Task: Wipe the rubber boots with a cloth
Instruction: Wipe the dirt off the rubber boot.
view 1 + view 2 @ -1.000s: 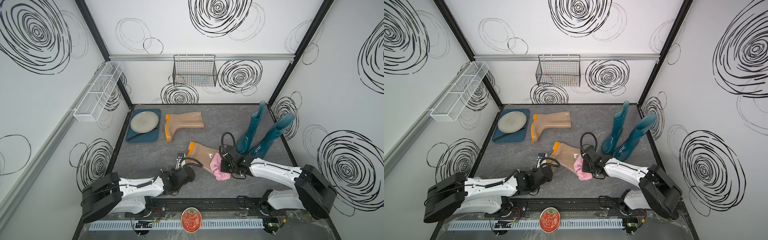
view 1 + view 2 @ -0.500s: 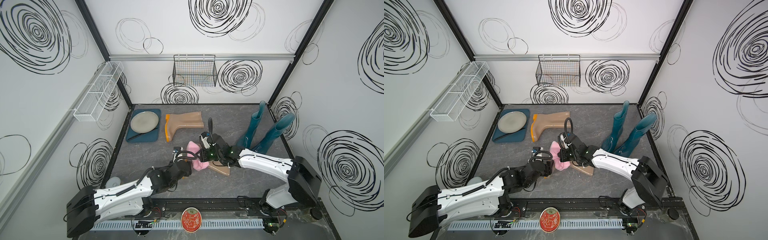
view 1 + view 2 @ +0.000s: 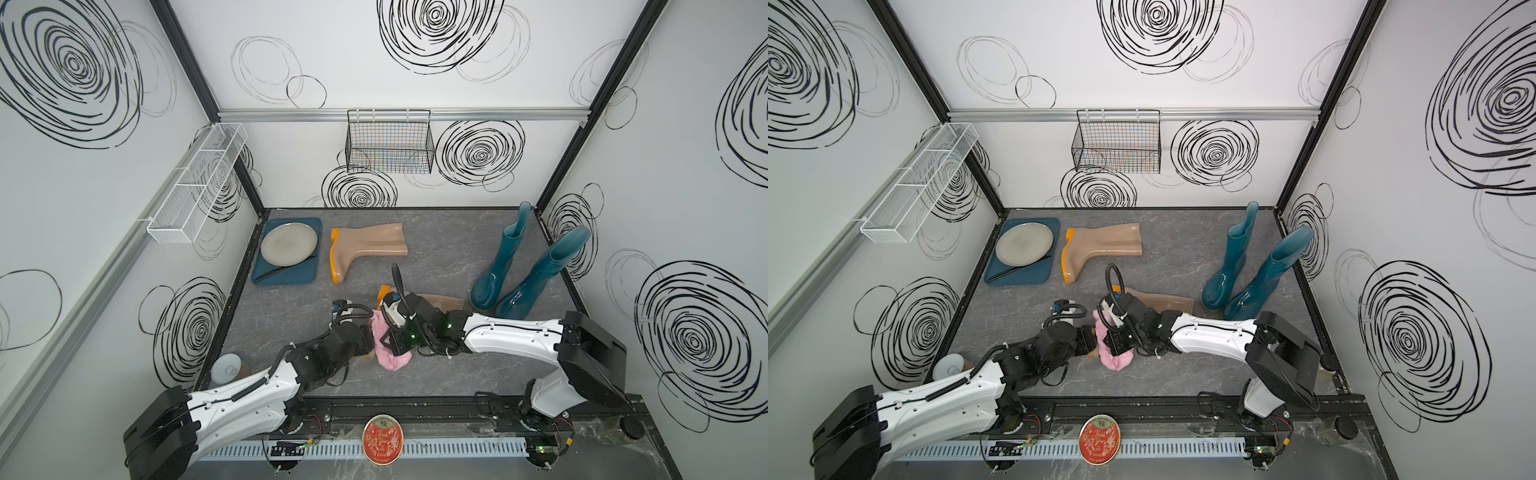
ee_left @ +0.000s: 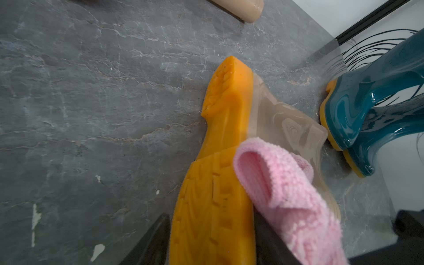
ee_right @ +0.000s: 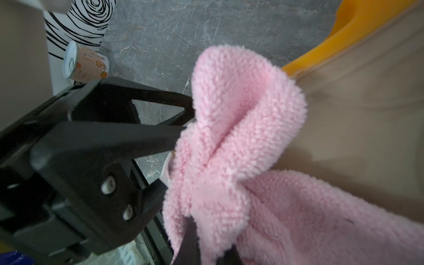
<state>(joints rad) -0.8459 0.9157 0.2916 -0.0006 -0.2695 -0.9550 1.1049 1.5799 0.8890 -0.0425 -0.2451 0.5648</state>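
1. My right end effector (image 5: 207, 249) is clamped on the pink cloth (image 5: 241, 137); a bunch of the cloth sits between its two black fingers, and the rest falls in loose folds.
2. The cloth rests on the foot part of a beige boot (image 3: 440, 301); this boot lies on its side on the grey worktop (image 3: 291, 316), in the middle and toward the front; one fold touches the beige side just beside the orange sole (image 4: 227, 114).
3. My left end effector (image 4: 212, 216) is at the front part of the same sole; its fingers stand apart, one on each side of the sole; I cannot tell if they press on it or only stand close.
4. The cloth is just beside my left end effector; in both top views it sits between the two end effectors.
5. The second beige boot (image 3: 365, 245) lies on its side further back, well apart from the cloth; the teal boots (image 3: 498, 266) stand upright near the right wall.
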